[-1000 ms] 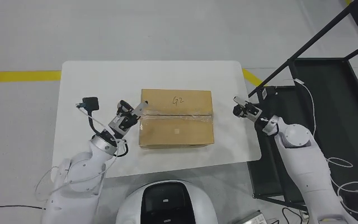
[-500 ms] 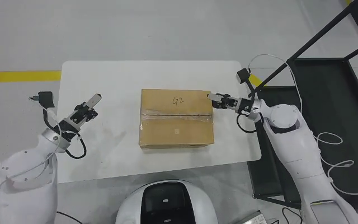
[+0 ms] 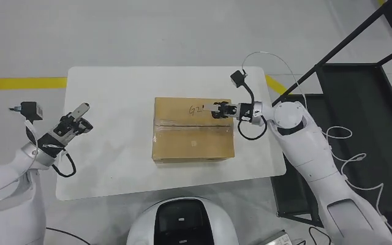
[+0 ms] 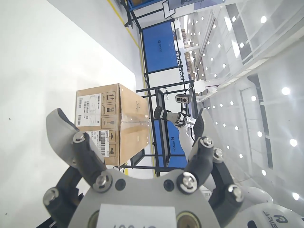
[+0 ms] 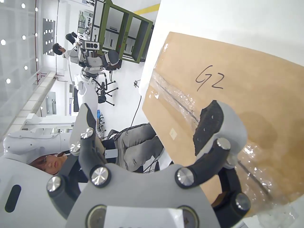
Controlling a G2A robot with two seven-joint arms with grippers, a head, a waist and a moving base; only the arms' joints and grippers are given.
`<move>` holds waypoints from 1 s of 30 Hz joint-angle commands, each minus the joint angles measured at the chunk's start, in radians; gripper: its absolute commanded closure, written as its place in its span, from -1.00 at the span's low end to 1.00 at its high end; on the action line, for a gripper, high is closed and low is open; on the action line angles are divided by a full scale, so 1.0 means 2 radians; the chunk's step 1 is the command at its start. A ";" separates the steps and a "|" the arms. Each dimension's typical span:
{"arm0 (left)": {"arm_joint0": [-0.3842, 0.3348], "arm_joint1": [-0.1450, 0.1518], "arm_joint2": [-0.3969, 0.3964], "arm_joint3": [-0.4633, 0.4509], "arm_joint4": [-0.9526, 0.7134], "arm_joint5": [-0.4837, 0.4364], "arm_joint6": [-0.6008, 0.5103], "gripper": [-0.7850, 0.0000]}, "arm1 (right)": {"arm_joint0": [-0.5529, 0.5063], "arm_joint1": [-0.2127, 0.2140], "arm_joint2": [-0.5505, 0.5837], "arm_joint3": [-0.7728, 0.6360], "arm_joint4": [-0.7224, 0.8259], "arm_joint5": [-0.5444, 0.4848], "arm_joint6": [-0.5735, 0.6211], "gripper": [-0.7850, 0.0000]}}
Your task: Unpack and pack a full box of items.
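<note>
The robot's glossy white left arm [image 3: 24, 184] and right arm [image 3: 309, 156] end in a grey left tool [image 3: 82, 116] and right tool [image 3: 218, 110] with black-padded fingers [image 5: 209, 124], silver screws [image 5: 99, 174], looping black cables [image 3: 248, 92] and boxy black wrist cameras [image 3: 237, 78].

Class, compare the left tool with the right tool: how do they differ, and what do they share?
The left tool hangs over the table, apart from the box; the right tool is over the box top. The left tool points diagonally away from the robot; the right tool points sideways across the box. Both are open, holding nothing.
</note>
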 commanded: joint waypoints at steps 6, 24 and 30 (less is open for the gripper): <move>-0.001 0.002 -0.001 0.018 -0.012 -0.027 0.034 -1.00 | 0.006 -0.012 -0.030 -0.013 0.068 0.042 -0.023 -1.00; 0.013 0.012 0.011 0.018 0.016 -0.046 0.059 -1.00 | 0.151 -0.110 -0.248 0.101 0.157 0.111 -0.082 -1.00; 0.017 0.015 0.017 0.020 0.048 -0.065 0.085 -1.00 | 0.168 -0.130 -0.274 0.134 0.129 0.108 -0.101 -1.00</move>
